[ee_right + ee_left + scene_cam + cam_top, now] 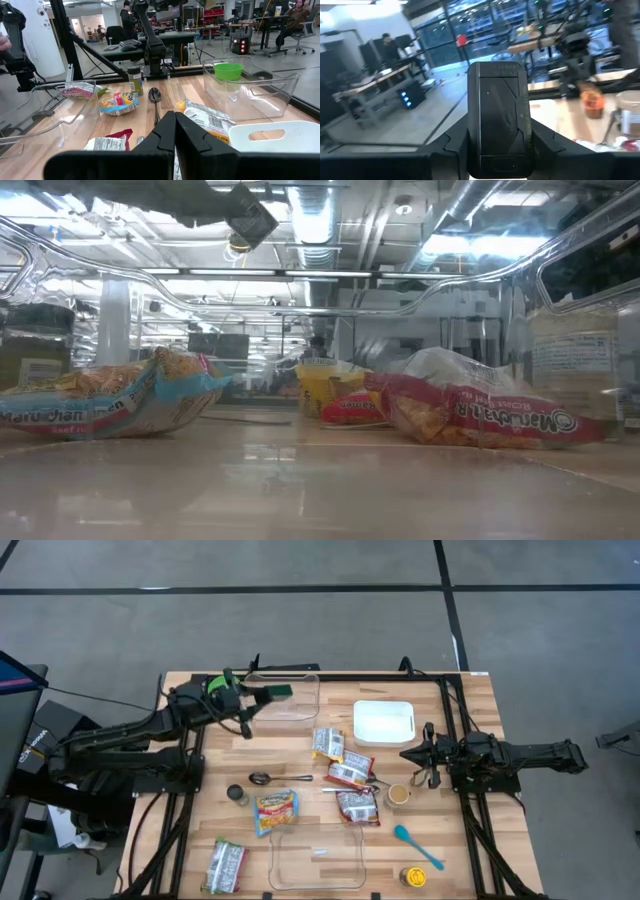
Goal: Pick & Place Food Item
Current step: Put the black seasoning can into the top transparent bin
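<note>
While the left gripper [268,693] hung clamped on a dark flat packet [280,691] over the clear bin [300,715] at twelve o'clock, that placement looked far from made. Ramen packets [350,772] lay mid-tabletop, apparently left to move. At three o'clock, the right gripper [408,753] waited, fingers together.

Wooden table [470,720], clear plastic bins [316,862], seemingly metal spoon [262,778].

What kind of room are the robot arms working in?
Probably a robotics lab or workshop. Beyond the wooden table there is a bare grey floor, other workbenches with gear on them, and people at desks under open ceiling pipes.
</note>
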`<state>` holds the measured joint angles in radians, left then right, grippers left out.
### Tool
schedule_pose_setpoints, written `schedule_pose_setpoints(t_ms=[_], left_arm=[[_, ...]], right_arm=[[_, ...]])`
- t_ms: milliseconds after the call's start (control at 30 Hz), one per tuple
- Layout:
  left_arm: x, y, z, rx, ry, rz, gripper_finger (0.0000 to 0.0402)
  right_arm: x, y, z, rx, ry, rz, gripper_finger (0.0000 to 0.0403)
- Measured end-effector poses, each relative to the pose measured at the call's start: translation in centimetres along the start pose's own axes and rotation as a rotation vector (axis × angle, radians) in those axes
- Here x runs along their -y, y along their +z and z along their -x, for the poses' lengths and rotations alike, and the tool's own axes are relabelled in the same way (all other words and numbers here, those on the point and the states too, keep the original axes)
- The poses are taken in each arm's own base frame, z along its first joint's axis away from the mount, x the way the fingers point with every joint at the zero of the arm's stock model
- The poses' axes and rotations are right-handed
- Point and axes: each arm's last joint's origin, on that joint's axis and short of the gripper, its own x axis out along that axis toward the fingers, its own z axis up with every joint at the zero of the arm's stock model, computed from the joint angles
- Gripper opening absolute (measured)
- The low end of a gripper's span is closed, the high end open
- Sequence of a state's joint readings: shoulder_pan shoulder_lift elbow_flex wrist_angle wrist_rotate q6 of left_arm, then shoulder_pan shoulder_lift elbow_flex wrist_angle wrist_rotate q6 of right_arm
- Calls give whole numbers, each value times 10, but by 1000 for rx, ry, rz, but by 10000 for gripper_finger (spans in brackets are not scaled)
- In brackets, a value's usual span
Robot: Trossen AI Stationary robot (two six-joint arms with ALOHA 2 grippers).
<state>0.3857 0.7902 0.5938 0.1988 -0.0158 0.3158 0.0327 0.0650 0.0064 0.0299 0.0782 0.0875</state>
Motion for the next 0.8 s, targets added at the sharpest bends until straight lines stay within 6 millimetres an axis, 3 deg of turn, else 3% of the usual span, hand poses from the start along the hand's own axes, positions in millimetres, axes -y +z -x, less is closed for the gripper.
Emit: schedule_pose_setpoints(t_ms=[200, 400, 667, 800], left_arm=[[-18, -14, -10, -70, 112, 0, 140], [-29, -34, -24, -173, 159, 12, 115], [-32, -63, -44, -311, 149, 26, 137], [-29, -78, -54, -376, 126, 31, 117]], right_arm=[[0, 0, 0, 0, 0, 0, 0], [0, 0, 0, 0, 1, 0, 0], [0, 0, 0, 0, 0, 0, 0], [0, 0, 0, 0, 0, 0, 0]])
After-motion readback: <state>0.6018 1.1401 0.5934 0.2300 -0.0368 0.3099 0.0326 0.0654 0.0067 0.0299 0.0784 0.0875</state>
